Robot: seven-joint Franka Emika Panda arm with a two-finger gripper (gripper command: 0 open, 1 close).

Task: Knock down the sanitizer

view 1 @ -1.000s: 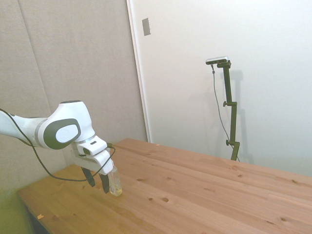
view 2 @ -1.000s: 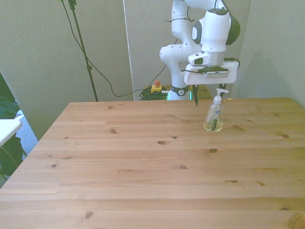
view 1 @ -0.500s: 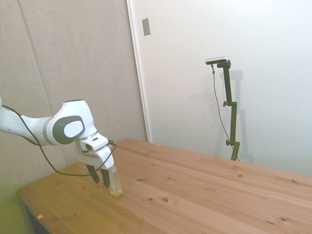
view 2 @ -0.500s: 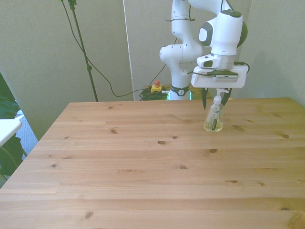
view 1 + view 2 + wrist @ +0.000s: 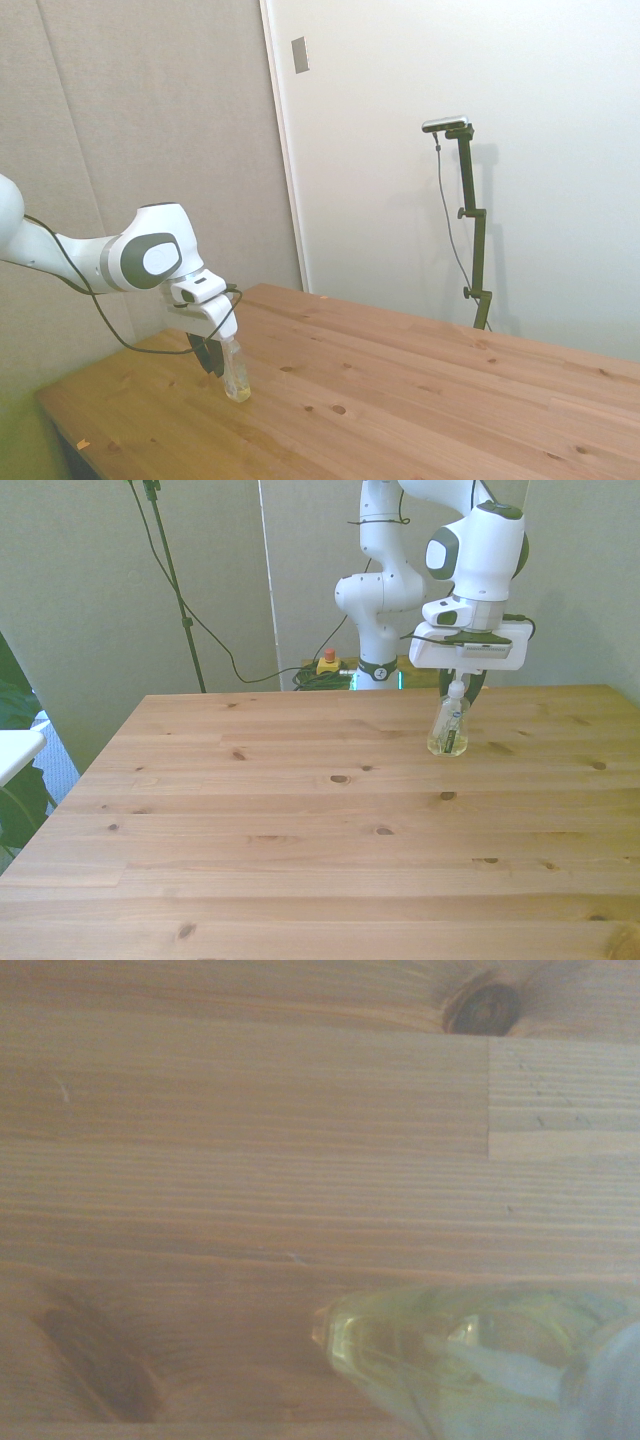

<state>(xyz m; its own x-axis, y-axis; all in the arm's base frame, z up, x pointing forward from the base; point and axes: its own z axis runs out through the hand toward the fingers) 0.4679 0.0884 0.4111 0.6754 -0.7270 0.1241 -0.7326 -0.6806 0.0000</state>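
1 second on, the end effector [image 5: 464,687] has slid toward the front view's right, fingers parted around the nozzle of the sanitizer [image 5: 448,726], which is upright on the table [image 5: 300,810], so the toppling push looks imminent.

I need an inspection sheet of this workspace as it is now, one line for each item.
Surface: wooden table, knots visible, bare.
Job's things: sanitizer upright near the far edge, toward the front view's right; slightly tilted in the side view.
Clutter: nothing seen.
Grippers: gripper at the bottle's top; jaws not readable.
Cables: black cable hanging along the arm.
Surroundings: grey panel wall, white wall.
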